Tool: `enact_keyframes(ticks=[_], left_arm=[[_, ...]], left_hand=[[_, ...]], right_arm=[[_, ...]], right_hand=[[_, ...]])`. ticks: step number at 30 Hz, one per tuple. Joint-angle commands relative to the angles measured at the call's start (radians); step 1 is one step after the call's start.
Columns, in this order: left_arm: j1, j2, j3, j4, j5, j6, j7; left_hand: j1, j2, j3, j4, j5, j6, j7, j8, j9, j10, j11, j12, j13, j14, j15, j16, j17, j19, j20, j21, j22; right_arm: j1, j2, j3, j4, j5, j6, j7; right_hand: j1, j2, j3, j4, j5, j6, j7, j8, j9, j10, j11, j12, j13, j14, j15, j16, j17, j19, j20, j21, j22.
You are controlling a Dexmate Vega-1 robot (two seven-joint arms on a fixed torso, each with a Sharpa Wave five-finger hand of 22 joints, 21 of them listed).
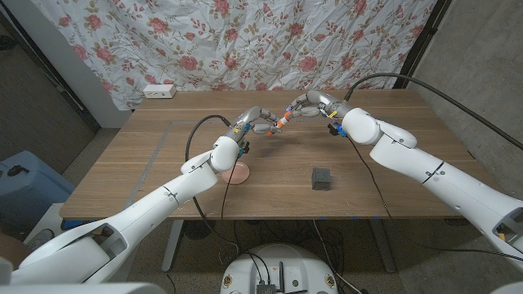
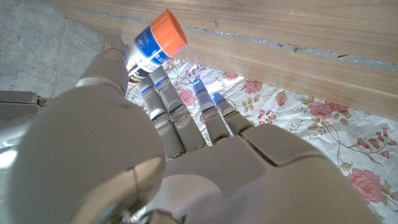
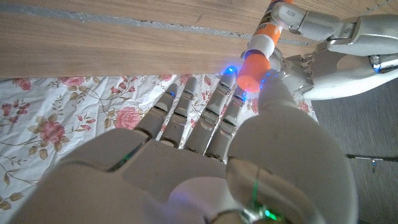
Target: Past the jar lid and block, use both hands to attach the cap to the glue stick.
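Observation:
Both hands meet in the air over the far middle of the table. My left hand (image 1: 256, 122) grips the glue stick (image 1: 280, 122), a white and blue tube (image 2: 147, 48) whose orange end pokes out past its fingers. The right hand (image 1: 311, 106) pinches the orange cap (image 3: 253, 70) between thumb and fingers. The cap sits right against the stick's white neck (image 3: 262, 43); whether it is fully seated I cannot tell. The pink jar lid (image 1: 237, 173) lies on the table under my left forearm. The dark grey block (image 1: 321, 178) stands near the front, to its right.
The wooden table (image 1: 384, 139) has a faint taped rectangle on its left half. A white power strip (image 1: 159, 91) lies at the back left corner. A floral cloth (image 1: 270, 41) hangs behind. Black cables run along both arms. A blue bin (image 1: 18, 186) stands on the floor at left.

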Motion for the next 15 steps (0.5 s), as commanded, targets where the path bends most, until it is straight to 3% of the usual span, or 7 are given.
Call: enact_keyframes(ticks=[1, 15], left_arm=[[-0.002, 0.001, -0.002, 0.001, 0.0, -0.003, 0.001], [-0.001, 0.001, -0.002, 0.002, -0.001, -0.004, 0.002]], left_hand=[[-0.028, 0.068, 0.007, -0.001, 0.006, 0.038, 0.026, 0.006, 0.012, 0.007, -0.006, 0.004, 0.005, 0.0, -0.096, 0.001, 0.002, 0.004, 0.001, -0.001, 0.003], [-0.028, 0.069, 0.007, -0.001, 0.006, 0.038, 0.026, 0.006, 0.012, 0.008, -0.005, 0.005, 0.006, -0.001, -0.096, 0.001, 0.002, 0.004, 0.001, -0.001, 0.003]], right_arm=[[0.004, 0.005, -0.007, 0.005, 0.003, 0.0, 0.008], [0.004, 0.007, -0.007, 0.012, 0.005, -0.002, 0.004]], right_hand=[[0.0, 0.003, -0.006, 0.002, 0.0, 0.009, 0.004, -0.002, 0.003, -0.001, 0.0, 0.0, 0.006, 0.001, -0.126, 0.01, 0.002, 0.002, 0.001, 0.004, 0.003], [0.0, 0.006, -0.007, 0.003, 0.0, 0.01, 0.004, -0.005, 0.003, -0.003, 0.0, -0.001, 0.005, 0.0, -0.126, 0.011, 0.002, 0.002, 0.001, 0.004, 0.003]])
